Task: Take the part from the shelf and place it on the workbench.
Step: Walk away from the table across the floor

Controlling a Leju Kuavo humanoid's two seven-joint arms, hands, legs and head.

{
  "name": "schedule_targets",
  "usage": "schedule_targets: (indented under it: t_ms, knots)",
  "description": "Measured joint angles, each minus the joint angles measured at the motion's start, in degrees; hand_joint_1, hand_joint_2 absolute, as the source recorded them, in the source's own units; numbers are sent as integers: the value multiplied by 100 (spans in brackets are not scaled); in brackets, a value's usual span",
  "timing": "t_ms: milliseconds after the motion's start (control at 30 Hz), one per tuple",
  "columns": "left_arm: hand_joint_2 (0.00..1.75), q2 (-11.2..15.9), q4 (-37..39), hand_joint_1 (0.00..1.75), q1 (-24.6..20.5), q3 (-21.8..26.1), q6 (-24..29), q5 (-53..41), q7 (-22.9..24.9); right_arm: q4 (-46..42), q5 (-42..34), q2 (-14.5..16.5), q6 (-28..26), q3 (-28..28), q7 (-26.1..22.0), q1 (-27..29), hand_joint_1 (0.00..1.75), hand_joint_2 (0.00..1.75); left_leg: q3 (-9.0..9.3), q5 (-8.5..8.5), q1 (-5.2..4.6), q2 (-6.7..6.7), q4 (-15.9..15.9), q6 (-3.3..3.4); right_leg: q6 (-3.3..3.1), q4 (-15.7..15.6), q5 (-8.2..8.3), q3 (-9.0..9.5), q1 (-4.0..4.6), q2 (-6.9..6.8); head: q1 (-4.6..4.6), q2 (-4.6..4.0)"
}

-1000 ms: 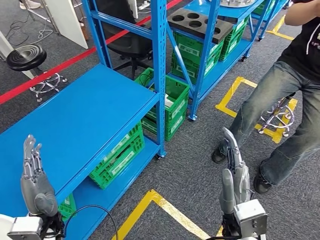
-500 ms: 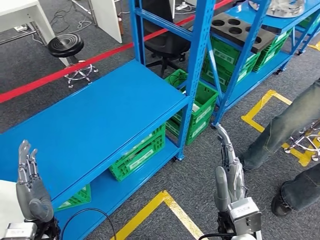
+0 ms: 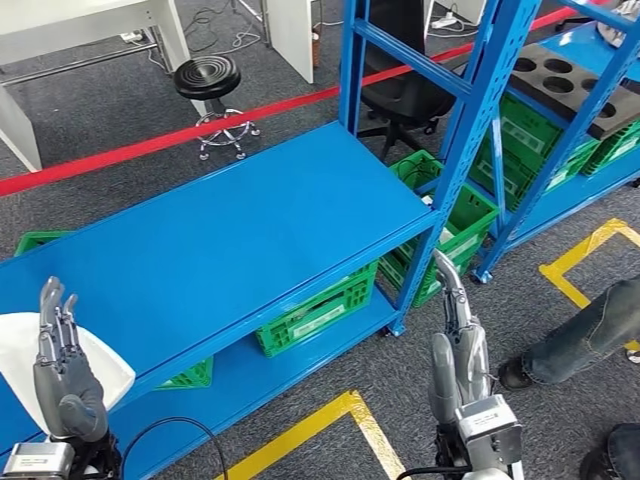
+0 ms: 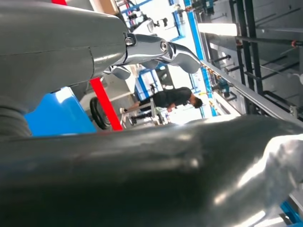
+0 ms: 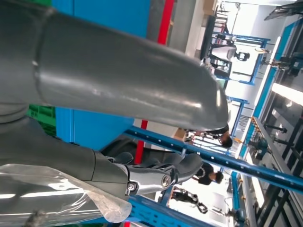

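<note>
Evidently early — both hands, left hand (image 3: 64, 375) and right hand (image 3: 456, 350), are spread and empty above the blue metal shelf (image 3: 249, 225); fetching and placing the part remain.

Both of the robot's hands are grey. The left hand (image 3: 66, 375) has a rounded, smooth grey palm and darker segmented fingers (image 3: 55, 322) with small metallic links. A silver box-shaped wrist block sits at its base, and a thin black cable (image 3: 178, 419) loops beside it. The right hand (image 3: 457, 350) has a thick grey thumb, ribbed darker fingers and a silver wrist block (image 3: 490, 432) with small screws. Close up, a shiny metal finger link (image 5: 161, 178) bears round screws.
</note>
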Motion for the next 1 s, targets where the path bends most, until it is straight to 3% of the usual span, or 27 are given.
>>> schedule_targets:
  t_ms: [33, 100, 167, 233, 267, 333, 400, 467, 533, 600, 667, 733, 767, 800, 833, 900, 967, 1000]
  knots:
    - [0, 1, -2, 0, 6, 3, -1, 5, 0, 2, 1, 1, -3, 2, 2, -10, 0, 0, -13, -2, 7, -13, 10, -32, -29, -13, 11, 7, -2, -65, 1, 0]
    - [0, 1, -8, 0, -2, 10, -1, 13, 0, 2, 1, 2, -7, 10, 1, -26, 0, 0, -111, -149, -8, 199, 231, -92, -99, -52, 20, 45, -16, -219, -26, 0]
    - [0, 1, -11, 0, -9, 12, -1, 15, 0, 5, 0, 1, -8, 19, -1, -19, 0, 0, -379, -471, -8, 498, 838, -146, -155, -67, 4, 81, -9, -388, -63, 0]
    - [0, 2, -10, 0, -1, 12, -3, 17, 0, 14, -1, 0, -10, 24, -1, -7, 0, 0, -655, -683, 17, 586, 1424, -180, -177, -64, -17, 96, 3, -561, -75, 0]
    - [0, 2, -10, 0, 2, 12, -5, 18, 0, 19, -1, 0, -10, 26, -1, -5, 0, 0, -683, -647, 24, 605, 1480, -188, -177, -63, -29, 104, 5, -644, -75, 0]
    - [0, 2, -10, 0, 3, 13, -14, 18, 0, 23, -1, 1, -14, 30, -3, -7, 0, 0, -433, -312, 25, 696, 983, -171, -158, -62, -57, 135, 7, -792, -76, 0]
    - [0, 2, -11, 0, -4, 16, -30, 15, 0, 23, 1, 2, -20, 31, -9, -12, 0, 0, -80, -52, -24, 970, 281, -102, -119, -58, -91, 170, 30, -912, -77, 0]
    - [0, 1, -12, 0, -5, 21, -40, 12, 0, 23, 3, 2, -24, 34, -14, -18, 0, 0, 31, -30, -80, 1121, 15, -20, -68, -63, -115, 193, 62, -1020, -71, 0]
    - [0, -1, -13, 0, 5, 33, -49, 6, 0, 23, 7, 2, -29, 40, -15, -32, 0, 0, 26, -15, -75, 1001, -19, 50, -10, -85, -140, 223, 68, -1112, -63, 0]
    - [0, -7, -18, 0, 1, 51, -65, -7, 0, 21, 14, 1, -38, 43, -19, -48, 0, 0, 51, 11, -35, 874, -64, 116, 49, 62, -278, 181, 48, -905, -42, 0]
    - [0, -16, -21, 0, -10, 62, -87, -16, 0, 22, 16, 0, -44, 44, -17, -45, 0, 0, 55, 24, -10, 756, -81, 160, 83, 671, -598, -107, 30, -552, -7, 0]
    - [0, -21, -21, 0, -9, 68, -103, -19, 0, 30, 15, 0, -43, 45, -11, -34, 0, 0, 45, 25, -9, 620, -75, 175, 98, 1409, -851, -506, 30, -424, 8, 0]
    - [0, -22, -21, 0, -7, 70, -110, -20, 0, 33, 15, 0, -40, 45, -8, -32, 0, 0, 46, 25, -10, 544, -72, 175, 100, 1549, -827, -608, 31, -410, 8, 0]
    - [0, -22, -21, 0, -6, 72, -114, -21, 0, 37, 15, 0, -38, 45, -6, -34, 0, 0, 52, 24, -10, 467, -67, 174, 96, 1450, -684, -597, 31, -399, 7, 0]
    - [0, -23, -21, 0, -7, 74, -117, -21, 0, 38, 16, 0, -37, 45, -4, -35, 0, 0, 61, 21, -7, 390, -61, 169, 87, 1137, -457, -478, 26, -368, 8, 0]
    - [0, -27, -21, 0, -12, 79, -119, -22, 0, 38, 17, 0, -32, 45, -2, -38, 0, 0, 54, 8, -6, 248, -27, 137, 65, 362, -98, -149, -3, -142, 8, 0]
    - [0, -31, -22, 0, -14, 84, -120, -22, 0, 39, 16, 0, -25, 45, 1, -36, 0, 0, 5, 16, -3, 127, 0, 71, 36, 3, -16, 30, -15, 22, 6, 0]
    - [0, -32, -23, 0, -12, 86, -120, -21, 0, 39, 15, 0, -21, 45, 2, -37, 0, 0, -19, 31, 1, 66, 2, 35, 19, -13, -24, 53, -4, 1, 6, 0]
